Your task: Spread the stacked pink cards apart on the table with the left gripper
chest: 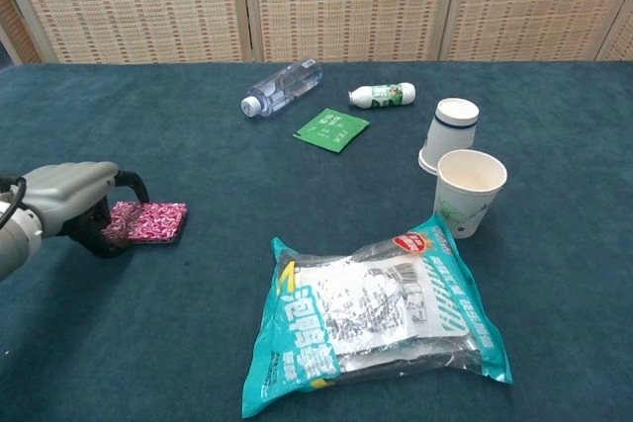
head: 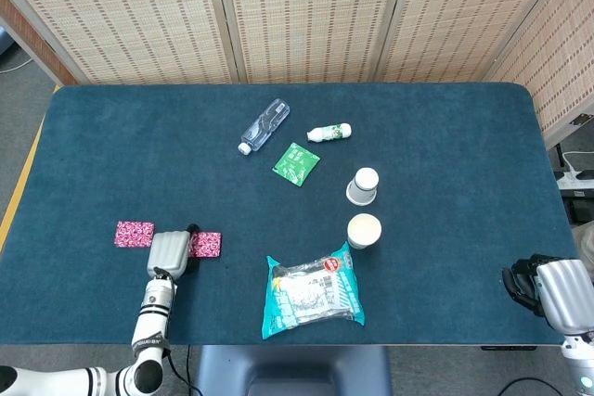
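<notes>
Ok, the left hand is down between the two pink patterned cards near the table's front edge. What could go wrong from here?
The left hand lies across the right pink patterned card; a careless lift could drag it back toward the left pink patterned card. The fingers hide the card's inner edge, so whether another card remains beneath cannot be told. Pushing further right risks nudging the teal snack bag.

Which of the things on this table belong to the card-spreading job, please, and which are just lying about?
Job: two flat pink patterned cards; grey left hand.

Lying about: clear plastic bottle, small white bottle, green sachet, upright paper cup, upside-down paper cup, teal snack bag.
</notes>
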Available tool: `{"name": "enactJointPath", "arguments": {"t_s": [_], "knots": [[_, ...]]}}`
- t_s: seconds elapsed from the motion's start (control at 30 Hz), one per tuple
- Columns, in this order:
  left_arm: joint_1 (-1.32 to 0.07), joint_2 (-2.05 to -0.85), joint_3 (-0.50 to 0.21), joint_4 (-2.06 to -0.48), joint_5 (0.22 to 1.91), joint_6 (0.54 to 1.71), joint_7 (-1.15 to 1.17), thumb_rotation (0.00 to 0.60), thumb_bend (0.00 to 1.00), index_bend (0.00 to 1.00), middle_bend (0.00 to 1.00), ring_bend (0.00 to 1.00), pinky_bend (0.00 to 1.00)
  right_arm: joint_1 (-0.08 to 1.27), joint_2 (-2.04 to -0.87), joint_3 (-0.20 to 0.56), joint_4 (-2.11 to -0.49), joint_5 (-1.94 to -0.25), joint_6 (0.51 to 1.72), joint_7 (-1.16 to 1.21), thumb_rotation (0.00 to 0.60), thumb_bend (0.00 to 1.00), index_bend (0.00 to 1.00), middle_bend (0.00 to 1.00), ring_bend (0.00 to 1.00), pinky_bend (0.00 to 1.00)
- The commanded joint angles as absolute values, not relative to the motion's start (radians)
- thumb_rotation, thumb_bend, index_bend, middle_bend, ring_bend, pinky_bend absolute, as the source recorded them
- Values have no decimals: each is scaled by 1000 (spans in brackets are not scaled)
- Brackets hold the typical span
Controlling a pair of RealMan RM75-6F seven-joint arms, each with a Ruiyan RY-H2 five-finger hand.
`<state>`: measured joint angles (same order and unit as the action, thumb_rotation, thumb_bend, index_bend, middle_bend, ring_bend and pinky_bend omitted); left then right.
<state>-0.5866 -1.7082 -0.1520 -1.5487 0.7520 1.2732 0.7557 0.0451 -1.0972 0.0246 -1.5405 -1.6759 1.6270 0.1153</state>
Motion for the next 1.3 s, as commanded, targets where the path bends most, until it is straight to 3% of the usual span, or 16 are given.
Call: {"name": "enactJointPath", "arguments": {"t_s": [0.03,0.5,1.0,1.3], "knots": [[-561,-1660,-128,-1595,788,1292,737,600,381,551,1000,1000,1000,45,-1096,25,-1541,-1675,1625,115,600,439,1000,880,786,888],[-448,-1471,-39,-1672,925,1324,600,600,382,564,1000,1000,1000,46,-1099,22,-1544,-1674,1619,104,600,438,1000,880,786,888],[-380,-1464,-24,-1525,948,1259,473,600,383,564,1000,1000,1000,49,-1098,20,-1547,-1672,1608,96,600,438,1000,880,786,888],[-352,-1468,-27,-1512,948,1253,470,600,379,433,1000,1000,1000,50,-1098,19,-1548,-1671,1604,92,600,438,1000,880,786,888]]}}
